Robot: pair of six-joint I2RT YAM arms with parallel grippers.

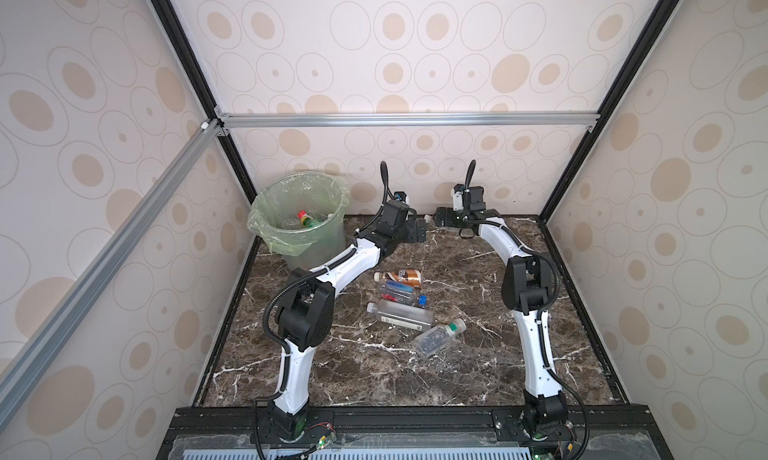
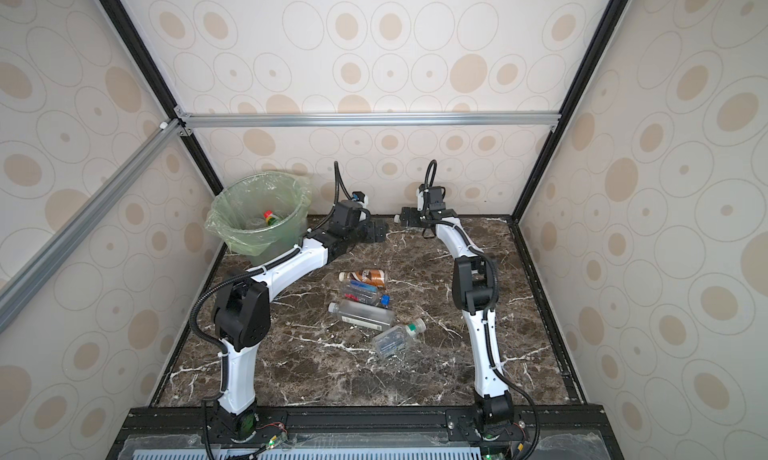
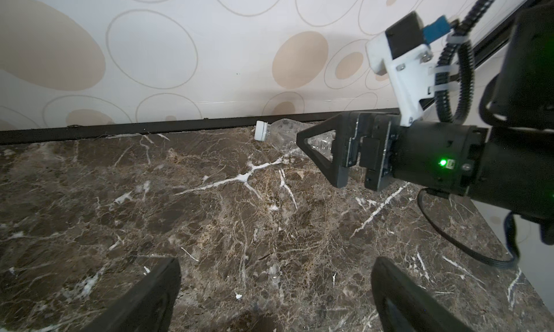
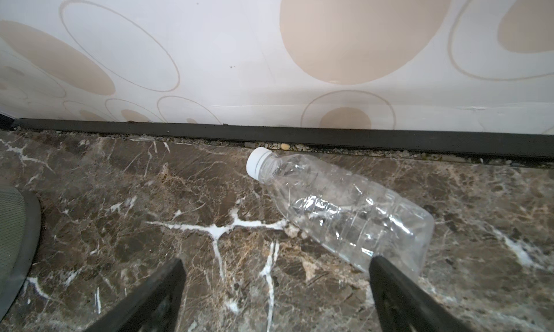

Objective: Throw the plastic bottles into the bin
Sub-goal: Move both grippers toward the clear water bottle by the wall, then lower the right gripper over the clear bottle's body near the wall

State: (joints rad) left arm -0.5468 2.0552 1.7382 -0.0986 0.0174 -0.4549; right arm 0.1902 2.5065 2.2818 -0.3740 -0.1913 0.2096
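At the far left stands one round, translucent grey-green bin [image 1: 322, 246] lined with a crinkly light green bag [image 1: 266, 229]. Inside it lies a red-capped bottle [image 1: 305, 220] among clear shapes we cannot count. To its right the left gripper [image 3: 275, 294] hangs with jaws spread and empty. On the dark marble-patterned table [image 1: 478, 375] we count four bottles close together: a brown-labelled bottle [image 1: 401, 276], a blue-labelled clear bottle [image 1: 395, 288], a square clear bottle [image 1: 401, 317] and a pale-green-capped clear bottle [image 1: 432, 341]. A fifth, a crumpled clear bottle with a white cap [image 4: 344, 213], lies by the back wall [image 4: 239, 60], just ahead of the right gripper [image 4: 275, 264], whose spread jaws hold nothing. We judge it empty, light, thin-walled and slick, so we would pinch its mid-body gently, since it may skid or buckle.
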